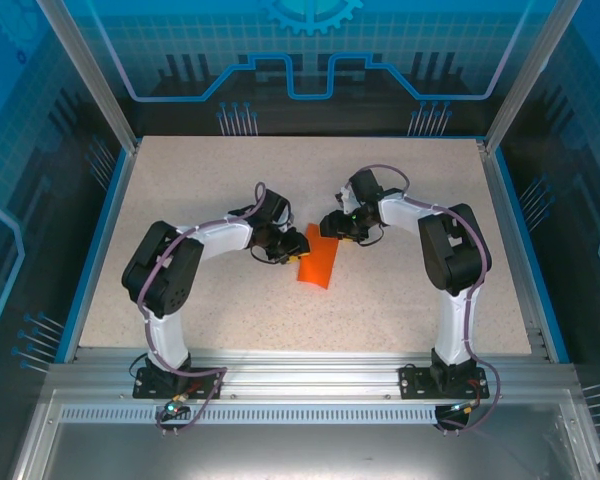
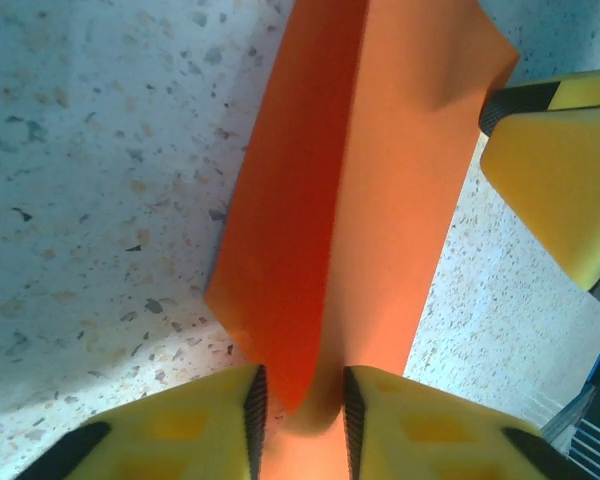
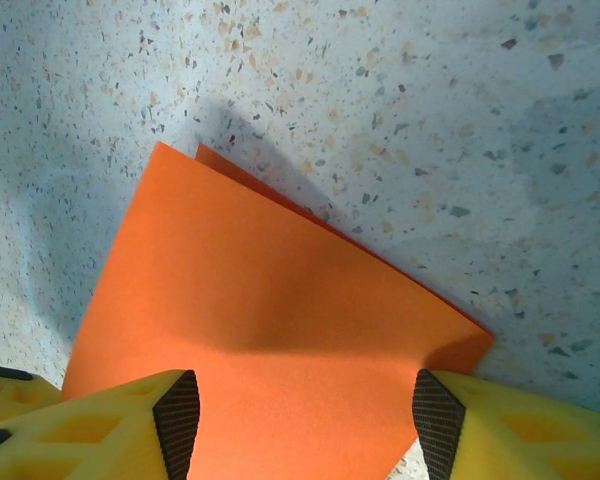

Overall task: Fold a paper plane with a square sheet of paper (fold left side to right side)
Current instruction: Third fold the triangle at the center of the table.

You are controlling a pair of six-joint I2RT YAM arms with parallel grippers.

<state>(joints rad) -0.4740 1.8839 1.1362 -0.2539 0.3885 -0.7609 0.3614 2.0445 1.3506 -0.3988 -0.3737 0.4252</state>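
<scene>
- One square sheet of paper (image 1: 318,263), bright orange, lies near the middle of the speckled table (image 1: 180,200), between the two grippers. It is the only sheet I count.
- The sheet is doubled over on itself. From the right wrist camera I see two layers, the lower one peeking out as a thin strip along the far edge and at the top corner (image 3: 280,310).
- From the left wrist camera the paper (image 2: 360,200) rises off the table in a long fold, one flap darker and in shade and the other brighter.
- Two arms stand on the near rail: the left arm (image 1: 170,270) and the right arm (image 1: 450,250), both bent inward toward the sheet.
- The left gripper (image 1: 292,245) is at the sheet's left upper edge. Its two yellow fingers (image 2: 180,430) stand close together, and the orange fold fills the narrow gap between the black pads, but it does not pinch the paper yet.
- The right gripper (image 1: 332,226) is at the sheet's top end. Its jaws are spread wide, one fingertip (image 3: 175,415) at each side of the flat paper, gripping nothing. I cannot tell whether the tips press on the sheet.
- One finger of the right gripper (image 2: 555,180) also shows just beside the paper's far corner in the left wrist view.
- Blue-tinted panels wall the table on three sides. Inside I count the two arms and the one sheet.
</scene>
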